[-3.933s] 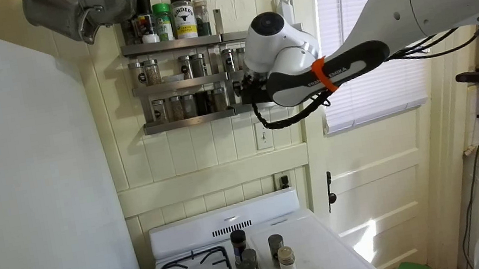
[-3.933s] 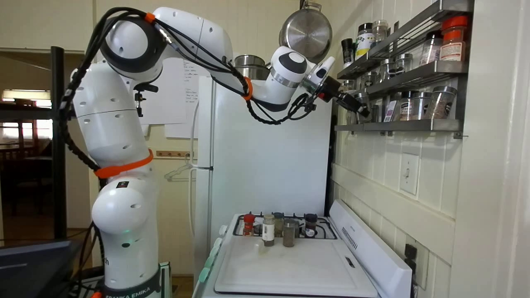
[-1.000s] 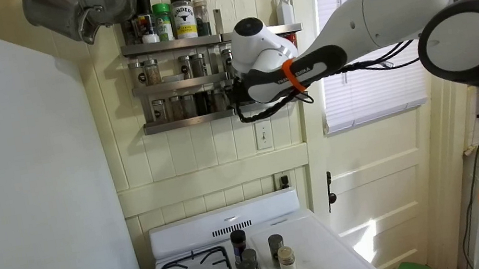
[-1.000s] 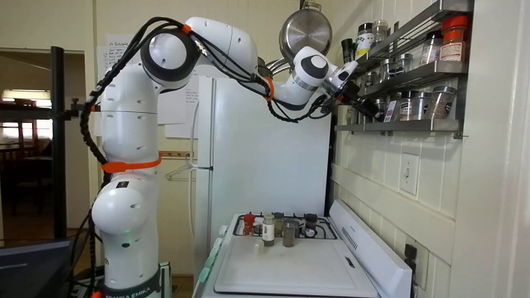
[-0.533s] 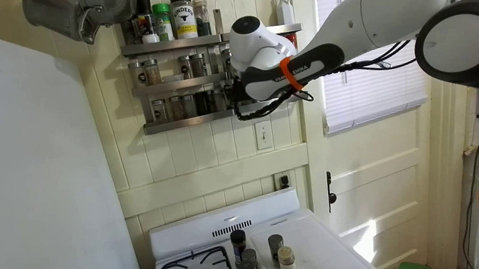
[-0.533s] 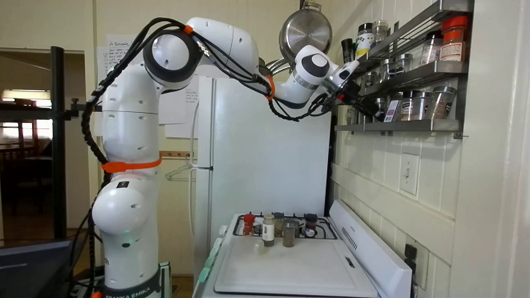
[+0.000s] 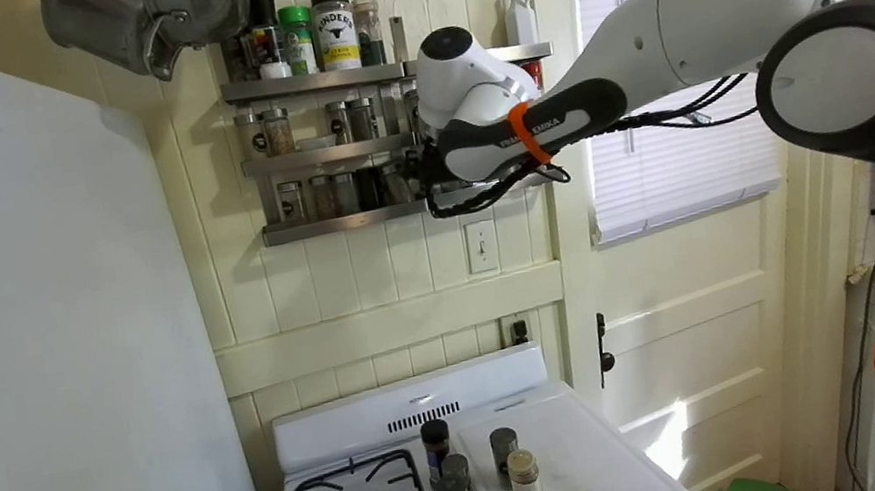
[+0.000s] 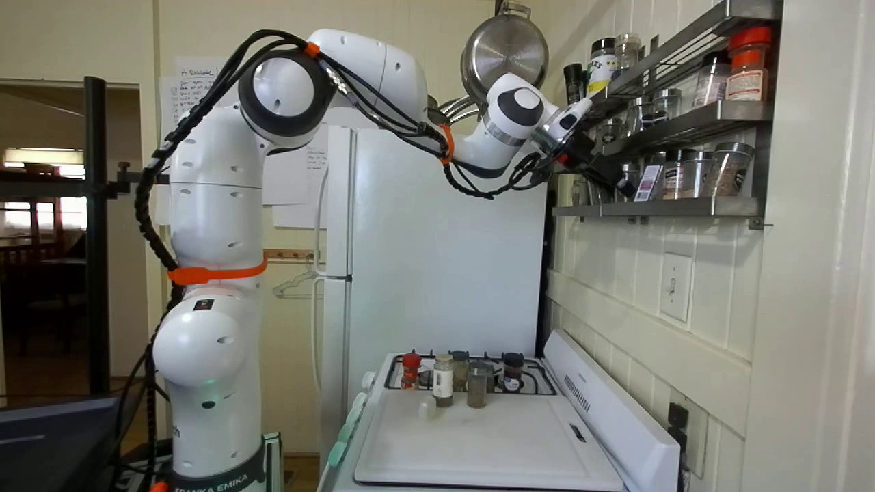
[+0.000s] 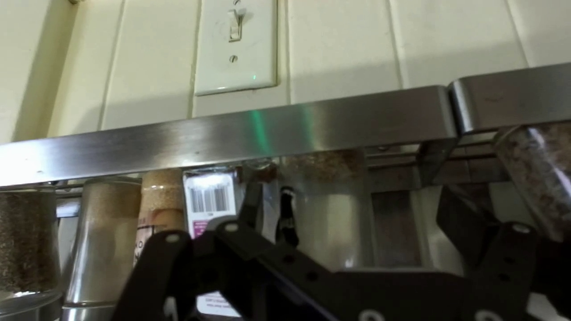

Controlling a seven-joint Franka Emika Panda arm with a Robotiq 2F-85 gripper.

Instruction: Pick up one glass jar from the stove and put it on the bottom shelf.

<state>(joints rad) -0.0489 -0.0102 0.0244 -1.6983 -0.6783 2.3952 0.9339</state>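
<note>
My gripper [image 9: 352,198] reaches in at the bottom shelf [image 9: 285,131], fingers wide apart. Between them stands a clear glass jar [image 9: 328,209] with brown contents at its base, upright on that shelf; a space separates it from the far finger [image 9: 464,218]. Seen from outside, the gripper [image 8: 623,186] is just above the shelf's front rail [image 8: 690,207]. On the stove [image 8: 478,444] several glass jars stand, among them a grey-lidded one [image 8: 476,385], one with a white label [image 8: 443,379] and a red-capped one [image 8: 410,372].
Beside the far finger a glass jar [image 9: 535,178] leans over on the shelf. A barcoded pack [image 9: 212,200] and more jars [image 9: 102,236] crowd the near finger. The middle tier [image 8: 704,123] runs above the gripper. A pan [image 8: 506,58] hangs behind the wrist.
Since the earliest frames the arm has moved toward the wall rack, staying level at the bottom shelf. Within the last second the jar beside the gripper has gone from upright to leaning away; the arm barely moved.
</note>
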